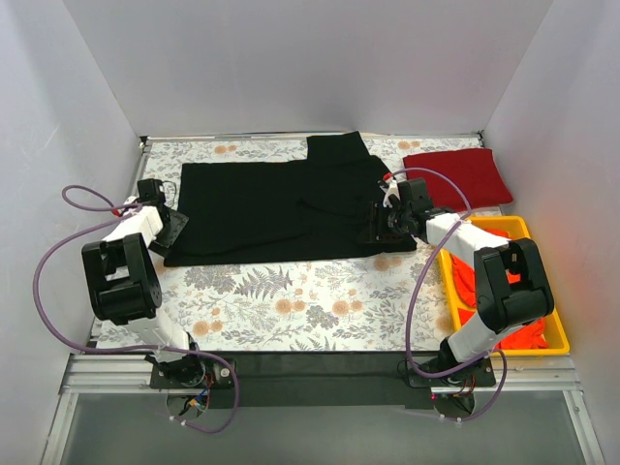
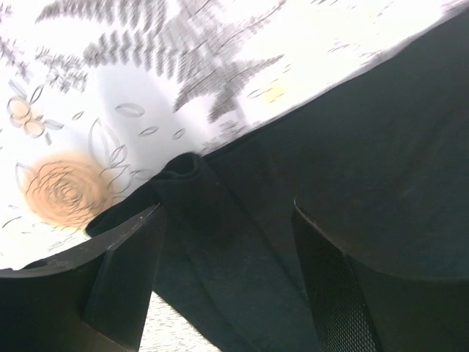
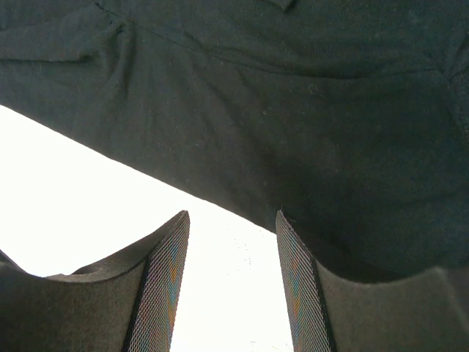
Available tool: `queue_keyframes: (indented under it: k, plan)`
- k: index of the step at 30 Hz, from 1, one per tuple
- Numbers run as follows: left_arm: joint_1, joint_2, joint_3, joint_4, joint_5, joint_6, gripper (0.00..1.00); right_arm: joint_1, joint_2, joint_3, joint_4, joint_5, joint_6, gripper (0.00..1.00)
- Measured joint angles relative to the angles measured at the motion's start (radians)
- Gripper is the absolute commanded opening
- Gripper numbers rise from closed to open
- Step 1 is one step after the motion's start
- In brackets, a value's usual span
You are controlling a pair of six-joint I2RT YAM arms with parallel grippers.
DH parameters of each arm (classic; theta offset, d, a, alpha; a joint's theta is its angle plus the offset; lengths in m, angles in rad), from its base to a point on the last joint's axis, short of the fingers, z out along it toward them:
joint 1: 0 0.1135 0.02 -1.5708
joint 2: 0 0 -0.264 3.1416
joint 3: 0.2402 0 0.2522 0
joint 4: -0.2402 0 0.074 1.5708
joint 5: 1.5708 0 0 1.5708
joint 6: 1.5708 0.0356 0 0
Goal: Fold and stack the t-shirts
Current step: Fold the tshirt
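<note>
Floral table (image 1: 291, 302), we see black t-shirt (image 1: 276, 208) flat, left end effector (image 1: 163, 227) spread at its corner, right end effector (image 1: 381, 226) spread

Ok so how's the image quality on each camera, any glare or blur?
Top external view: sharp and evenly lit, a reddish glow on the wall beside the yellow bin. Left wrist view: floral table cover washed out and blurred, black t-shirt nearly featureless. Right wrist view: the cover blown to pure white, shirt seams readable.
</note>
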Motion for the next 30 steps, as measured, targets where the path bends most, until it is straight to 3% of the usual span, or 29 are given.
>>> queue_keyframes:
  k: [11, 15, 22, 26, 30]
  plan:
    - [0.0, 0.144, 0.213, -0.005, 0.016, -0.034, 0.64, 0.0, 0.0, 0.0, 0.0, -0.011, -0.006, 0.49]
    - [0.001, 0.21, 0.271, -0.024, 0.043, -0.037, 0.69, 0.0, -0.002, 0.0, 0.0, -0.011, -0.008, 0.49]
    - [0.0, 0.116, 0.253, -0.055, 0.052, 0.005, 0.73, -0.002, -0.053, -0.004, -0.008, 0.035, -0.015, 0.49]
    - [-0.016, -0.045, 0.145, -0.046, 0.036, 0.047, 0.73, -0.042, -0.114, -0.047, -0.008, 0.093, -0.014, 0.48]
    - [-0.027, -0.076, 0.048, -0.026, 0.034, 0.069, 0.69, -0.117, -0.142, -0.095, -0.014, 0.157, -0.001, 0.47]
